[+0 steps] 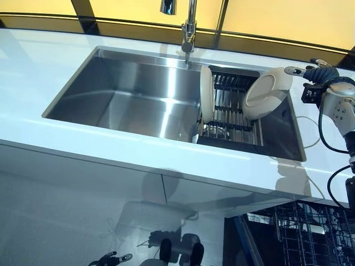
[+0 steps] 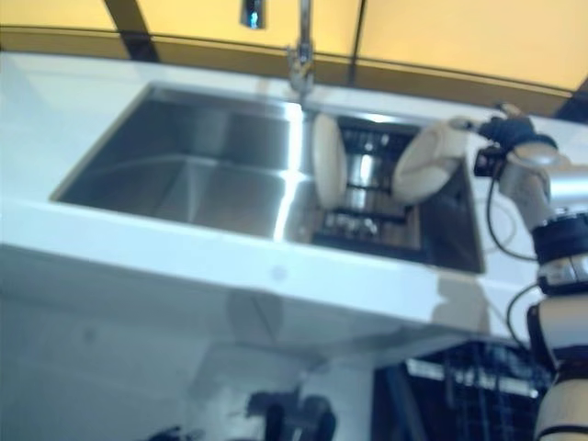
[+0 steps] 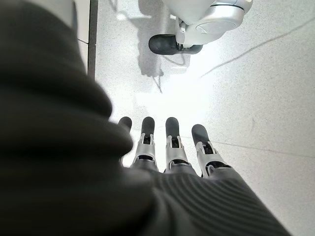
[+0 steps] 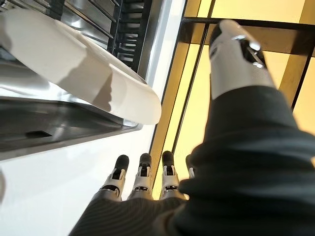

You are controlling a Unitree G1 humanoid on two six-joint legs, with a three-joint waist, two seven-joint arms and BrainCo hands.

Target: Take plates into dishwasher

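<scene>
At the right edge of the head views a silver-grey jointed arm [image 1: 339,111] with round screwed housings is seen, ended by a right hand [image 4: 147,196] under a dark ribbed cover, its silver fingers [image 4: 142,179] tipped in black, as are those of the left hand [image 3: 172,162].

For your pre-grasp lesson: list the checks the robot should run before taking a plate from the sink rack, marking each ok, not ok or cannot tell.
1. Right hand open, fingers straight: ok.
2. Right hand beside the tilted round cream plate: ok; contact: cannot tell.
3. Plate gripped: not ok, no fingers curled round it.
4. Second cream plate upright in the black wire rack, apart from the first: ok.
5. Left hand open, holding nothing: ok.
6. Dark dishwasher basket open below the counter: ok.
</scene>
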